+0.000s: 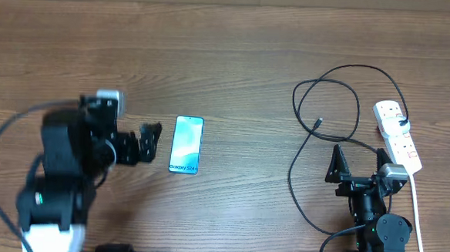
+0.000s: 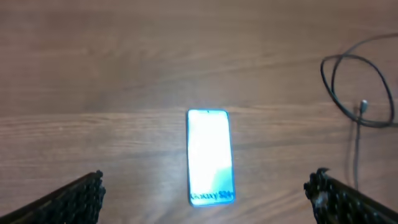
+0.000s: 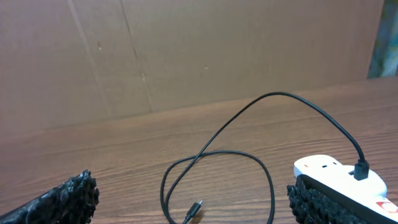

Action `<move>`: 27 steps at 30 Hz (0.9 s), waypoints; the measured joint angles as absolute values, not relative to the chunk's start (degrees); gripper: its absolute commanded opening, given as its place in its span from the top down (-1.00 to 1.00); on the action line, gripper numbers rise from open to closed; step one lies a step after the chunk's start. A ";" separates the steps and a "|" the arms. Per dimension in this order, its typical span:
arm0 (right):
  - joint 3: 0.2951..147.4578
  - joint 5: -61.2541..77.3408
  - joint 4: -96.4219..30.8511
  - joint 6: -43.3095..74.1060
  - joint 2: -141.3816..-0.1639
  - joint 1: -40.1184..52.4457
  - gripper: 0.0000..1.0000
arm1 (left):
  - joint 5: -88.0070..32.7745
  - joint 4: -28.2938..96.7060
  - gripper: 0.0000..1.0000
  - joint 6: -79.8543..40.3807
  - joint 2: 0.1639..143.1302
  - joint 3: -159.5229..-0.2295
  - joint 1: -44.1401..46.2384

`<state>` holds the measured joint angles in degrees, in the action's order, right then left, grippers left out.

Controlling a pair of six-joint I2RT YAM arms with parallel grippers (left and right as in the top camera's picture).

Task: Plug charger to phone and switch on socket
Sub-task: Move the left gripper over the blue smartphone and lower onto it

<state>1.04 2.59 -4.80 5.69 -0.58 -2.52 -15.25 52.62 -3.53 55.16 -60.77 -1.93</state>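
Note:
The phone [image 1: 186, 145] lies flat on the wooden table with its blue-teal screen up; in the left wrist view it [image 2: 210, 157] sits between my fingers, further ahead. My left gripper [image 1: 148, 144] is open and empty just left of it, also seen in the left wrist view [image 2: 208, 183]. The black charger cable [image 1: 327, 100] loops on the table, its metal-tipped plug [image 1: 318, 123] free, also in the right wrist view [image 3: 196, 207]. Its black other end [image 1: 403, 122] sits in a white charger plugged into the white socket strip [image 1: 398, 139]. My right gripper [image 1: 360, 160] is open and empty, below the cable loop [image 3: 189, 193].
The strip's thick white cord [image 1: 417, 213] runs down the right side past the right arm's base. A brown cardboard wall [image 3: 186, 56] stands behind the table. The cable loop also shows at the right of the left wrist view [image 2: 357, 93].

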 measured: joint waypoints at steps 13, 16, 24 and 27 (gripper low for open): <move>1.04 2.57 -4.78 5.54 -0.58 -2.52 -1.00 | -10.46 66.96 -0.99 -4.32 79.31 -79.07 7.70; 1.04 2.55 -4.78 5.52 -0.58 -2.52 -1.00 | -11.31 67.07 -0.99 -4.34 81.71 -79.11 7.97; 1.04 2.59 -4.80 5.54 -0.58 -2.52 -1.00 | -13.32 67.37 -0.99 -4.34 88.09 -79.13 7.97; 1.04 2.57 -4.78 5.54 -0.58 -2.52 -1.00 | -13.37 67.33 -0.99 -4.34 89.78 -79.13 7.97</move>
